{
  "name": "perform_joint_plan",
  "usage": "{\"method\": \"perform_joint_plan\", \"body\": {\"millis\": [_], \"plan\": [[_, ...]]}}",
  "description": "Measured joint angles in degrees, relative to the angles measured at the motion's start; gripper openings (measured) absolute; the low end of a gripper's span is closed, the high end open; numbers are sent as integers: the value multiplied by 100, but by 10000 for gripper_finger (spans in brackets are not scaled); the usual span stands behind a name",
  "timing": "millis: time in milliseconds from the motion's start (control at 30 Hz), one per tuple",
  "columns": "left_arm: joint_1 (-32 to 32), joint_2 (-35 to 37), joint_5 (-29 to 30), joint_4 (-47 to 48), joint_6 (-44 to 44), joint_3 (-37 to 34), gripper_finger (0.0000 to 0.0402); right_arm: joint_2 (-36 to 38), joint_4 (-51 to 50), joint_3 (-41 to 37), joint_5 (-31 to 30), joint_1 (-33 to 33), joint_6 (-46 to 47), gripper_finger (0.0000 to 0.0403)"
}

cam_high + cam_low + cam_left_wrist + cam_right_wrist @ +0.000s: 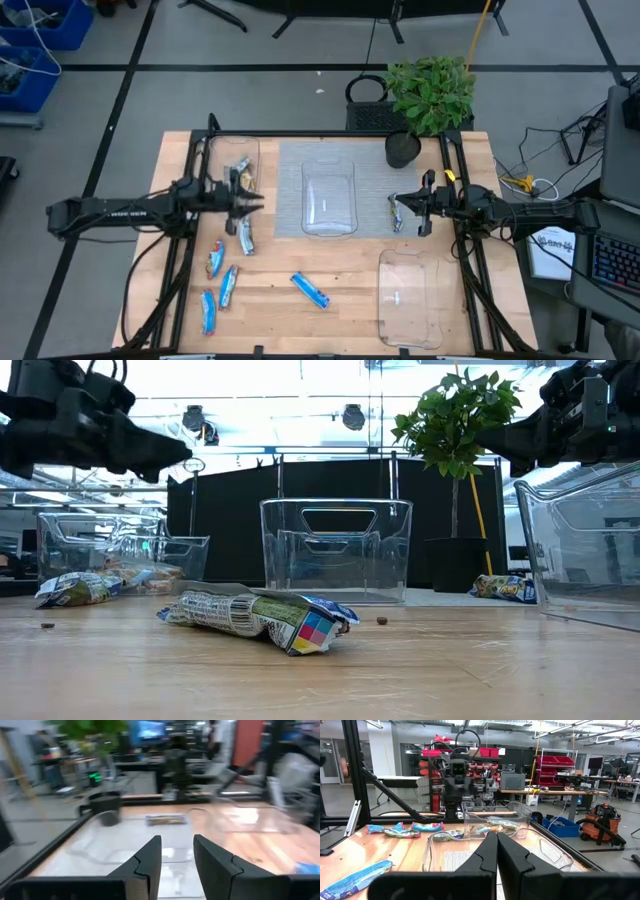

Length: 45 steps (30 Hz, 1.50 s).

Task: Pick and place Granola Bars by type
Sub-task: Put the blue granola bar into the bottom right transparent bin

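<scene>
As seen from above, items run left to right:

Left gripper (250,204): fingers parted by a narrow gap, nothing between them, raised beside the left tray (222,150).
Left tray contents: at least one granola bar (240,169); exact count cannot be told.
Bar below left gripper (246,238): one, on bare wood.
Blue bars (228,285): four on the table front, one (310,290) apart from the rest.
Clear trays: three.
Right gripper (412,213): fingers closed together, empty, just beside one silver and blue bar (396,212).
</scene>
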<state>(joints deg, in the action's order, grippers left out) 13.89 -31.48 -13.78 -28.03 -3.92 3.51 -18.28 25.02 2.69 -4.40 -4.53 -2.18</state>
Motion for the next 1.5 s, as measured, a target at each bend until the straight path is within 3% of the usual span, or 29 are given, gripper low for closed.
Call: {"method": "perform_joint_plan", "body": {"millis": [300,600,967,1500], "plan": [[-1305,0,647,3,-182,0,120,0,0,0,0,0,0,0],[-2000,79,1588,721,-295,0,120,0,0,1,0,-1,1,0],[-2155,1343,2393,2607,-168,245,120,0,0,1,0,-1,1,0],[-2153,2502,2937,3555,-23,247,120,0,0,0,0,-1,1,0]]}}
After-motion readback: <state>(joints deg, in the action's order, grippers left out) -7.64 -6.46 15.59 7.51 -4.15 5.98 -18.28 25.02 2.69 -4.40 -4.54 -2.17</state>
